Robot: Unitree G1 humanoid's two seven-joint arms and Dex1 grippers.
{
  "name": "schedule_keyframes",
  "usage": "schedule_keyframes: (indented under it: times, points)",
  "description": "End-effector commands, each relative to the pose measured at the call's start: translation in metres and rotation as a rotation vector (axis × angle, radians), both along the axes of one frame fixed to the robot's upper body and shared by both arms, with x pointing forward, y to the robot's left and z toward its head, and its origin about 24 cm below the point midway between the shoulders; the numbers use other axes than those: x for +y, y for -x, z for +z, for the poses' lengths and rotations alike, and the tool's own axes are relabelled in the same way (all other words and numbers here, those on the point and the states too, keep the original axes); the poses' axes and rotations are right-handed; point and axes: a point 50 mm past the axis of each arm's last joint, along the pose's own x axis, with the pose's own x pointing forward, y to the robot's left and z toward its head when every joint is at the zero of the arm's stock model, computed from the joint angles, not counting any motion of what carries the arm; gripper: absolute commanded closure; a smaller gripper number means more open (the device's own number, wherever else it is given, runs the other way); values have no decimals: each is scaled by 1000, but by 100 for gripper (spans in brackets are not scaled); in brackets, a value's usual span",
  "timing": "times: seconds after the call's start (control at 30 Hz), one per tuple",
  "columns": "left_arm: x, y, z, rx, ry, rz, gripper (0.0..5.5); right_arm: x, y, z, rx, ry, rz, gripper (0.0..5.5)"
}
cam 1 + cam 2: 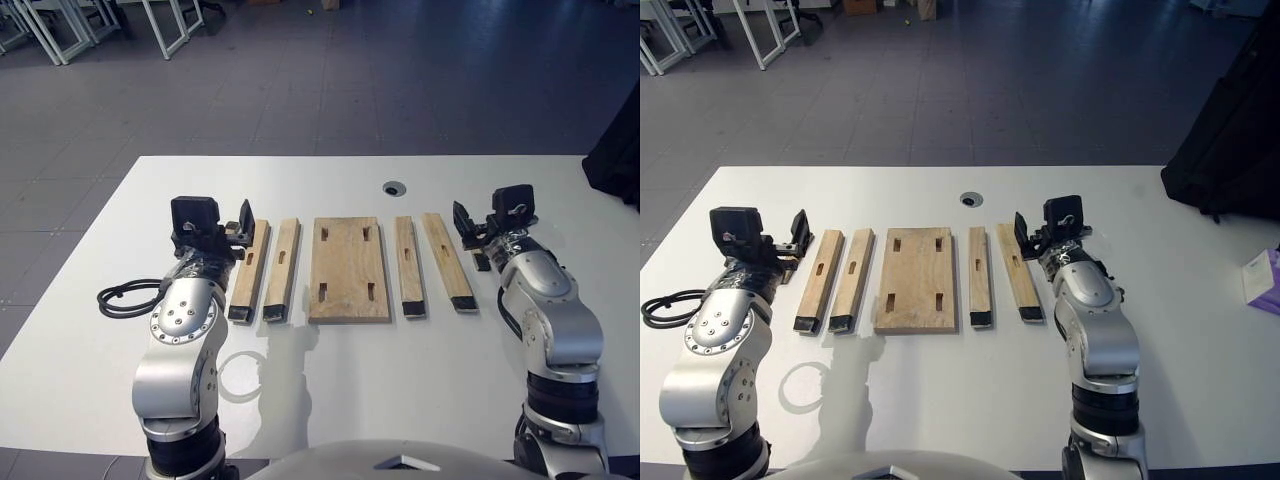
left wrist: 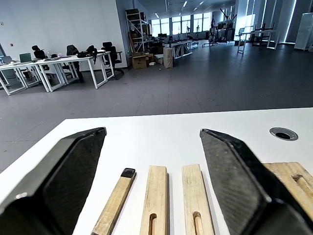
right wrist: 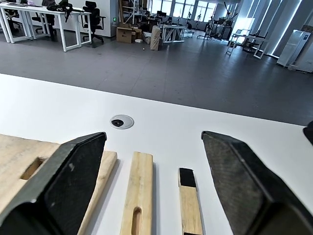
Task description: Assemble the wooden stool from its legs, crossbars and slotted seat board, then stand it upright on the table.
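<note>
The slotted seat board (image 1: pixel 349 268) lies flat at the table's middle. Two slotted wooden legs (image 1: pixel 249 270) (image 1: pixel 283 268) lie to its left and two more (image 1: pixel 408 265) (image 1: pixel 447 260) to its right, all with black near ends. My left gripper (image 1: pixel 235 232) hovers open just left of the left pair, over a thin black-tipped crossbar (image 2: pixel 115 200). My right gripper (image 1: pixel 478 236) hovers open just right of the right pair, over another thin black-tipped crossbar (image 3: pixel 188 203). Neither gripper holds anything.
A coiled black cable (image 1: pixel 125 297) hangs from my left arm. Its ring-shaped shadow falls near the front, and a round cable hole (image 1: pixel 394 187) is behind the board. A purple box (image 1: pixel 1265 280) stands at the far right.
</note>
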Motion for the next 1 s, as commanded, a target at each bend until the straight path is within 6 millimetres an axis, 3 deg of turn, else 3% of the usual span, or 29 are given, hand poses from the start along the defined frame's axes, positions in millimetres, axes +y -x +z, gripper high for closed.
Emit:
schedule_keyframes:
  times: [0.03, 0.13, 0.23, 0.47, 1.0]
  points:
    - [3, 3, -2, 18, -3, 22, 195, -31, -9, -2, 67, 18, 8, 191]
    - [3, 3, -3, 22, -3, 23, 195, -63, -15, -9, 162, 34, 25, 191]
    - [3, 3, -4, 24, -2, 23, 195, -76, -20, -8, 188, 37, 42, 191]
    - [4, 2, -3, 20, -10, 23, 195, -72, -16, -42, 326, 39, 72, 191]
    - [4, 0, -1, 12, -11, 25, 195, -69, -13, -93, 456, 58, 59, 191]
